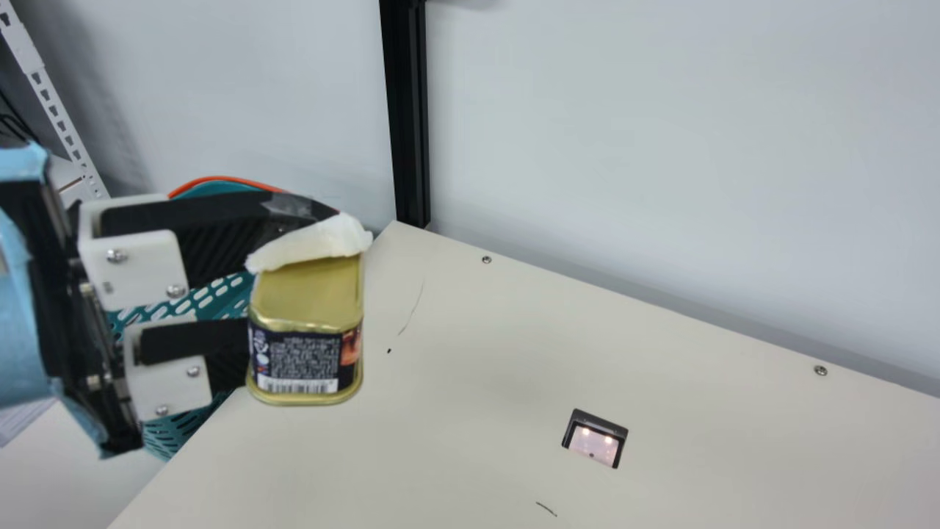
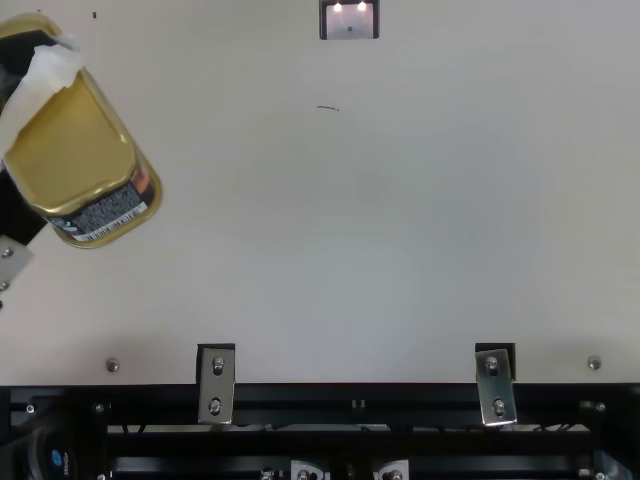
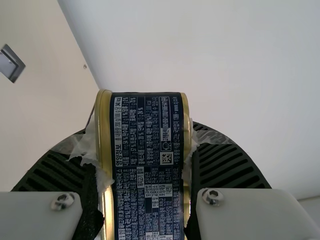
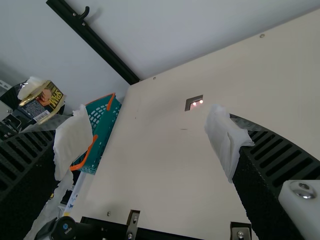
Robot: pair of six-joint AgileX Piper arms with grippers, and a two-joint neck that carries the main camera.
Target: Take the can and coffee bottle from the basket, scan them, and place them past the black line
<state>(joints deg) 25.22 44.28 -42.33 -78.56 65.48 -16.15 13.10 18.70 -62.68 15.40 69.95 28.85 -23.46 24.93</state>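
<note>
Gold can (image 1: 308, 294) is up left of scanner (image 1: 595, 439), left gripper (image 3: 144, 155) closed on its sides, fingers a can's width apart. Right gripper (image 4: 150, 142) is wide open, empty. Left arm should tilt barcode (image 1: 297, 386) toward scanner, keeping grip snug. Basket (image 4: 106, 131) is left of scanner; contents unclear.

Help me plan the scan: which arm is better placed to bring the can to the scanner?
Left, most likely. The left gripper holds the can in the air, so no handover seems needed to reach the scanner. The right gripper stands open with nothing between its fingers.
</note>
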